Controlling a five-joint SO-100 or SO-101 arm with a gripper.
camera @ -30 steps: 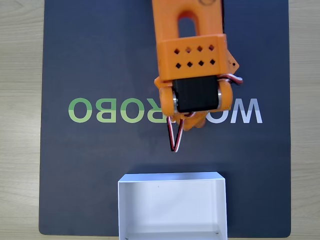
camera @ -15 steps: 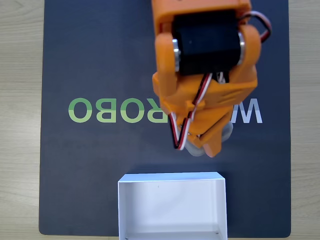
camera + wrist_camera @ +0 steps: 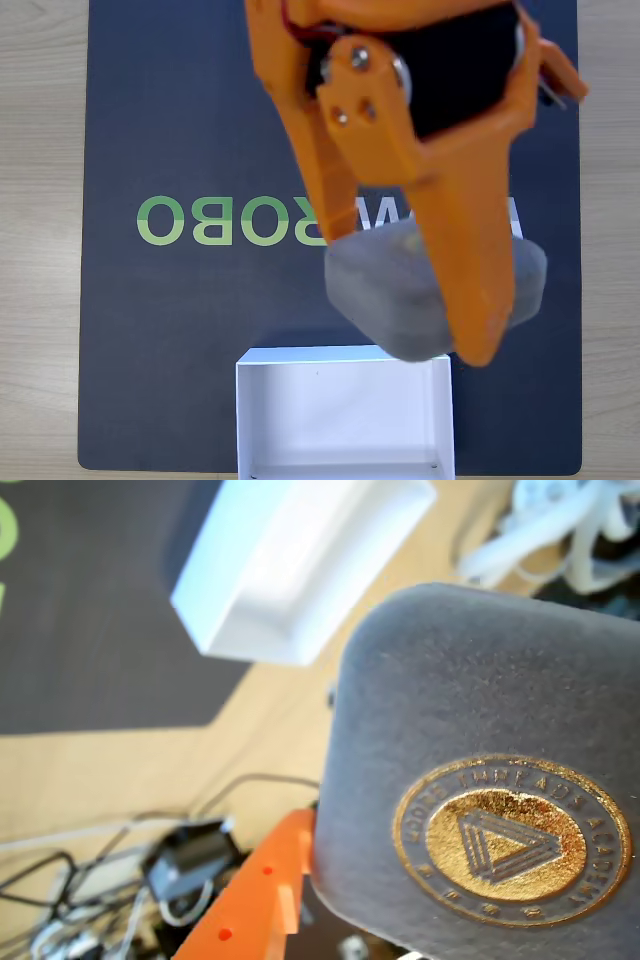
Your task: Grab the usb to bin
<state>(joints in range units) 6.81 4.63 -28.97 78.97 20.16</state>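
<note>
Pinching the grey usb pad (image 3: 385, 290) up in the air, the orange gripper (image 3: 440, 300) hangs just short of the white bin (image 3: 345, 415). The bin sits toward the bottom of the fixed view, so it's probably a short reach forward before letting go.

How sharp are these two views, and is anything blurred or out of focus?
Fixed view: the mat and white box are sharp, while the grey pad and the gripper holding it look soft and blurred. Wrist view: the pad's gold emblem is crisp; the box and cables are out of focus.
</note>
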